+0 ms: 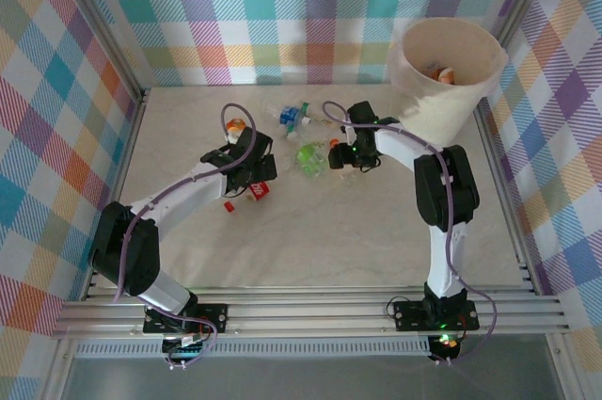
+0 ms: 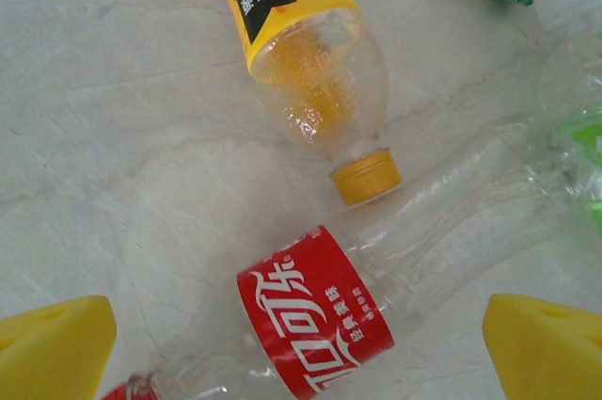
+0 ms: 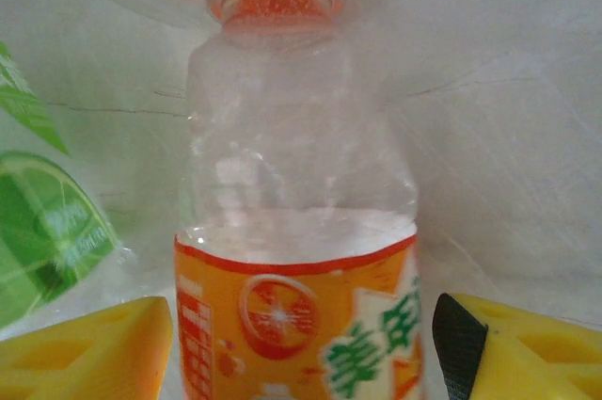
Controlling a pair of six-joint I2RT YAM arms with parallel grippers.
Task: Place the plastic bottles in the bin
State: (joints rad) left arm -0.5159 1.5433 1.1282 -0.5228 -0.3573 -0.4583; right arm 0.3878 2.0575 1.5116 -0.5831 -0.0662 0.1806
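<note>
Top external view: pick-up step under way, drop-off yet to come.
Hovers left gripper (image 2: 299, 348) with pads wide apart over the red Coca-Cola bottle (image 2: 320, 315) on the table (image 1: 376, 240); farther out, is still closing right gripper (image 3: 301, 344) around the orange-capped juice bottle (image 3: 296, 231); probably calls next for lifting it clear and carrying it to the bin (image 1: 442, 108) at far right.

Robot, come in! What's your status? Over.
Left jaws open above red-label bottle. Right jaws closing on orange-label bottle. Green-label bottle crowding beside it. Bin close by, far right.
</note>
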